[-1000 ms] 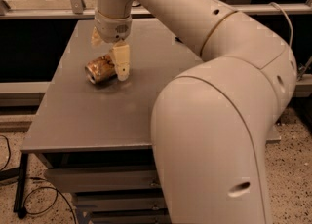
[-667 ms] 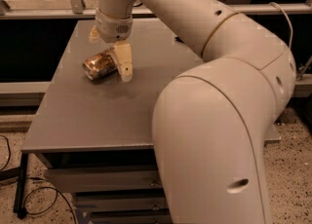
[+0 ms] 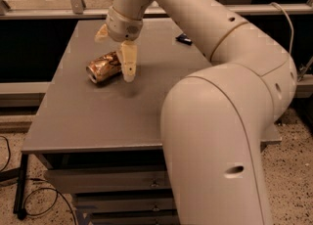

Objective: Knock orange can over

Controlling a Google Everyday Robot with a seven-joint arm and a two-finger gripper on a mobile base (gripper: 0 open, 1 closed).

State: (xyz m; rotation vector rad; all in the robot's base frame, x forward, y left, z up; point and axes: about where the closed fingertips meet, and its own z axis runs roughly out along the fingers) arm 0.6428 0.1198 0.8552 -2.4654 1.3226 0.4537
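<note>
The orange can (image 3: 103,67) lies on its side on the grey table (image 3: 98,116), left of centre, with its silver top rim facing front-left. My gripper (image 3: 116,48) hangs just above and behind the can. Its fingers are spread apart: one cream finger (image 3: 128,61) points down right beside the can's right end, the other (image 3: 101,33) sits behind the can. Nothing is held between them.
A dark blue flat packet (image 3: 184,38) lies at the back of the table, right of the gripper. My large white arm (image 3: 220,121) covers the table's right side. Drawers sit below the tabletop, and cables lie on the floor at the left.
The can has settled flat on its side and shows more fully. My gripper has drifted slightly to the right of it.
</note>
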